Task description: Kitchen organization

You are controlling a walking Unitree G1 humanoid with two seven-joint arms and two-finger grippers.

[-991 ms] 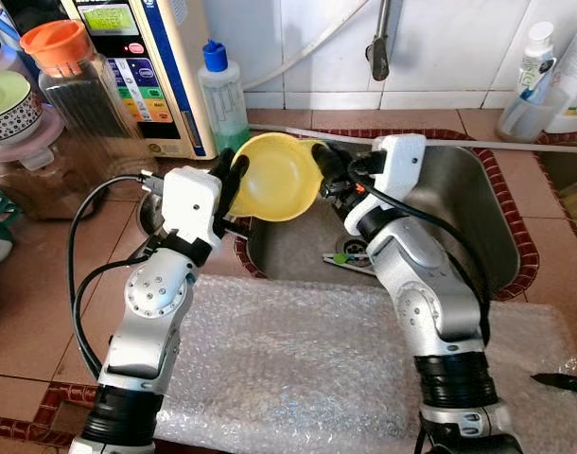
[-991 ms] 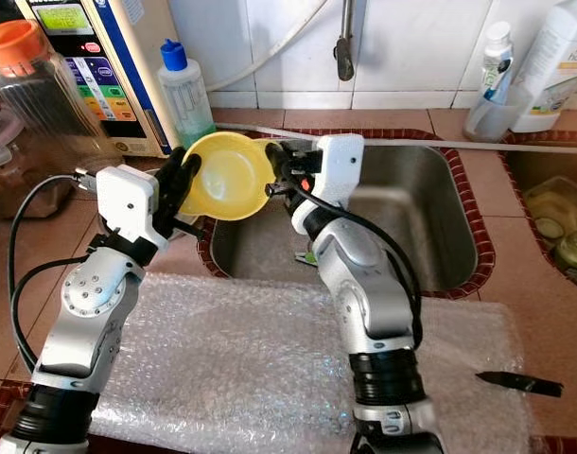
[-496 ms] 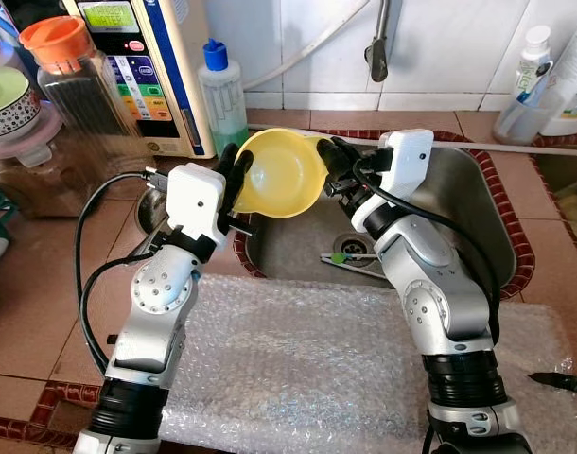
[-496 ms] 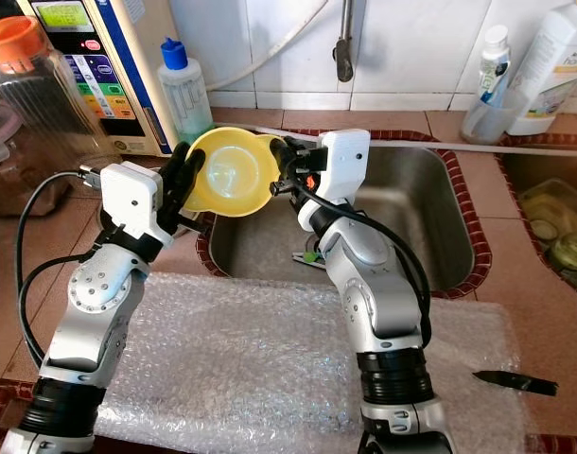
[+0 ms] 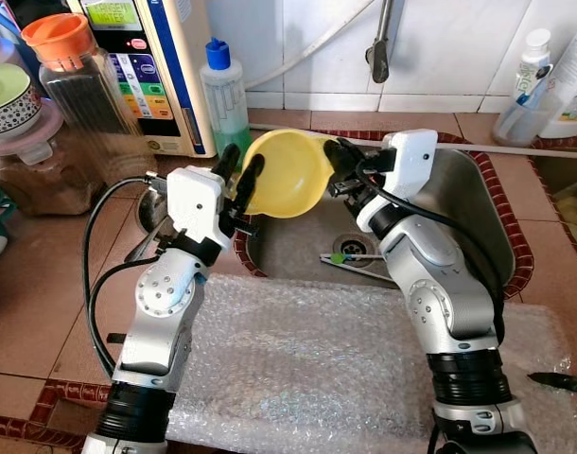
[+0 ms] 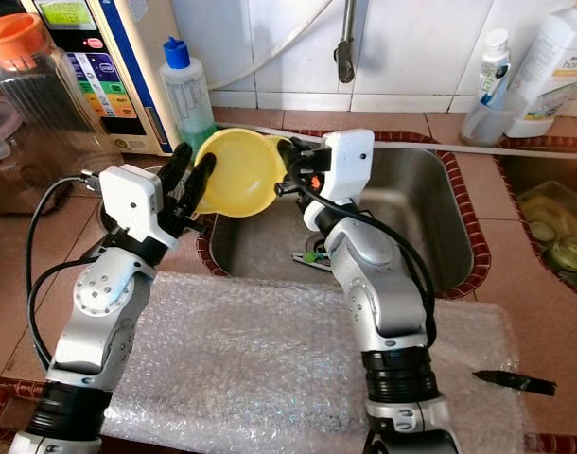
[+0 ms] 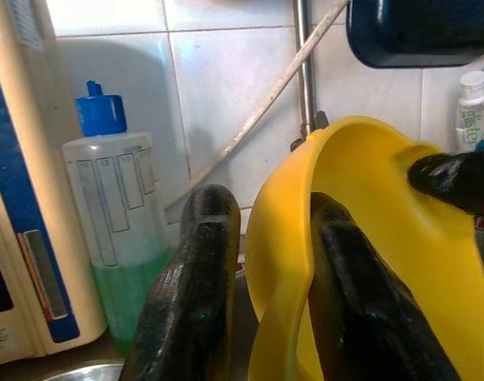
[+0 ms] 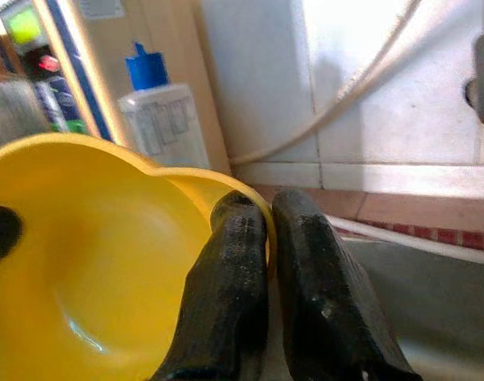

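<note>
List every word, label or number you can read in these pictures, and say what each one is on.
"hom": start of a word on the white bottle at the right, cut off by the frame edge.
Panel of the white and blue appliance: green screen and coloured buttons, print too small to read.
Clear bottle with blue cap: line marks only, no words.
Small bottle beside the white one: label too blurred to read.

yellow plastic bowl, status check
Right gripper shut on yellow plastic bowl rim. Left gripper straddles opposite rim, open. Bowl above steel sink, nothing blocking.

yellow bowl (image 5: 287, 173); blue-capped bottle (image 5: 222, 95); orange-lidded jar (image 5: 69, 76)
</note>
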